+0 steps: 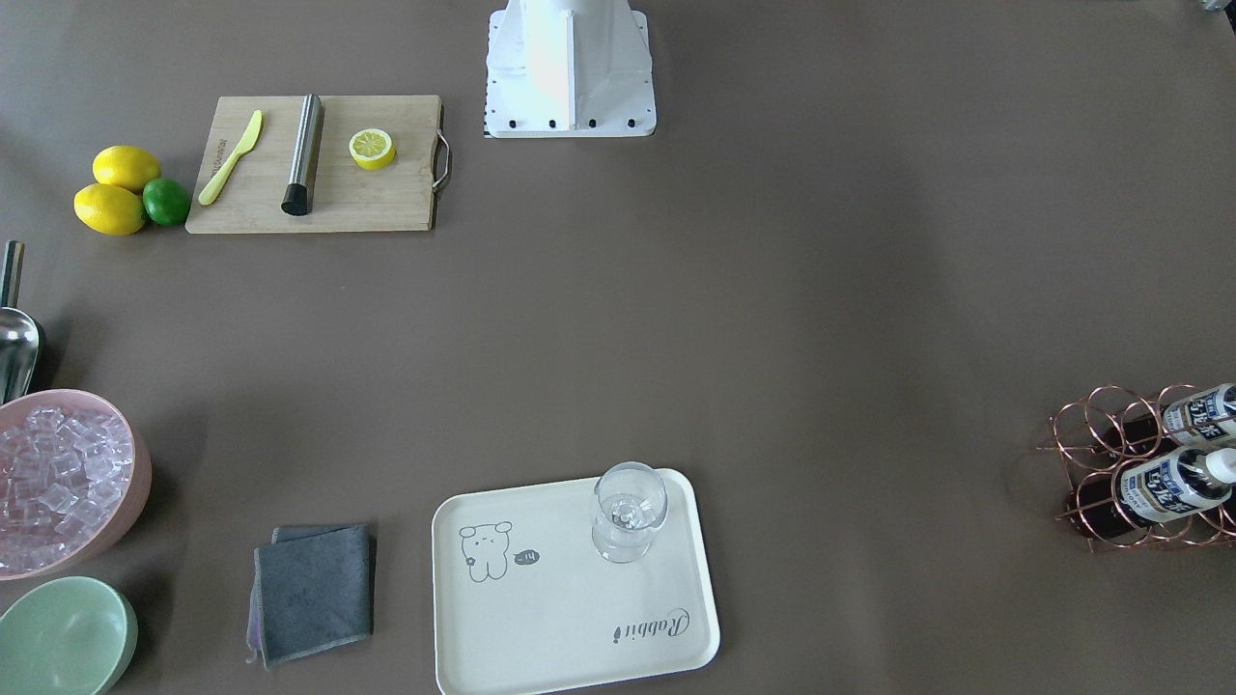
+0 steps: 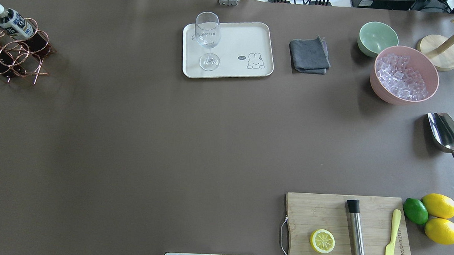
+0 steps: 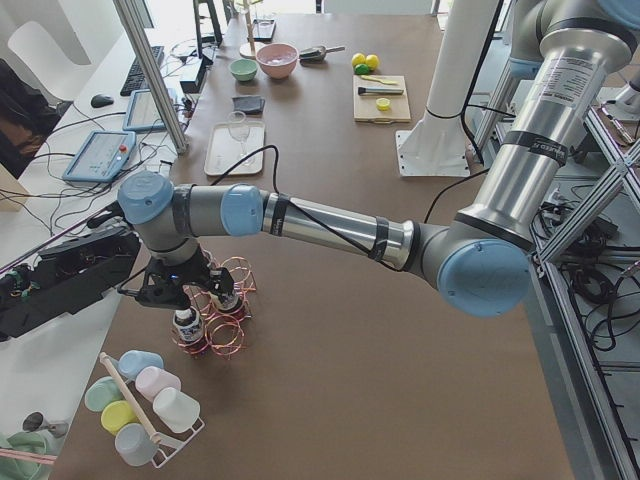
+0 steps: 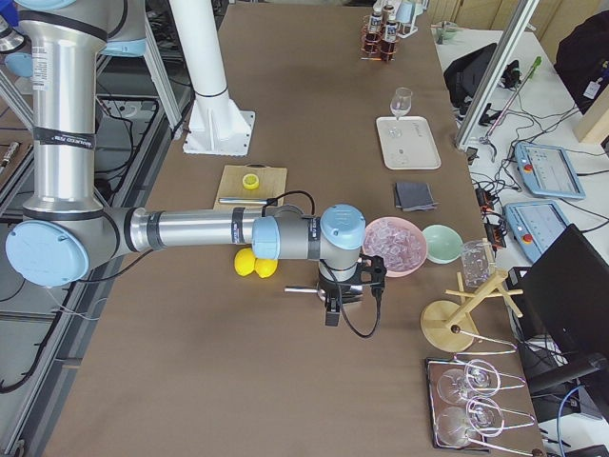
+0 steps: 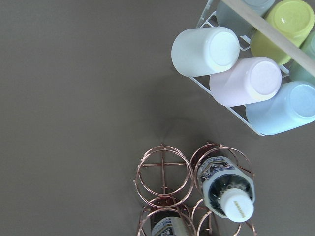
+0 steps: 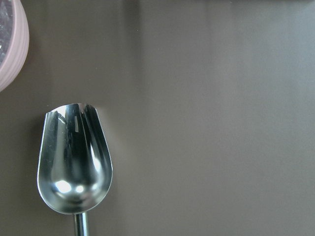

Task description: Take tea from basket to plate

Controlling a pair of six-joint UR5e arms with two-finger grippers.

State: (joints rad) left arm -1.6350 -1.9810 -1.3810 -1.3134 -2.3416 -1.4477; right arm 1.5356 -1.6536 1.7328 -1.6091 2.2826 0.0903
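The tea (image 5: 228, 191) sits in the basket (image 5: 164, 164), the left gripper (image 3: 185, 292) above it; its fingers are spread wide. This is likely the approach: next, lower, grip it, lift toward the plate (image 2: 237, 38).

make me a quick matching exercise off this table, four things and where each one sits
Things:
1. stemmed glass
2. lemon half
3. ice cubes
4. tea

Places:
A. in the basket
B. on the plate
C. in the pink bowl
D. on the cutting board

Pairs: 1-B, 2-D, 3-C, 4-A
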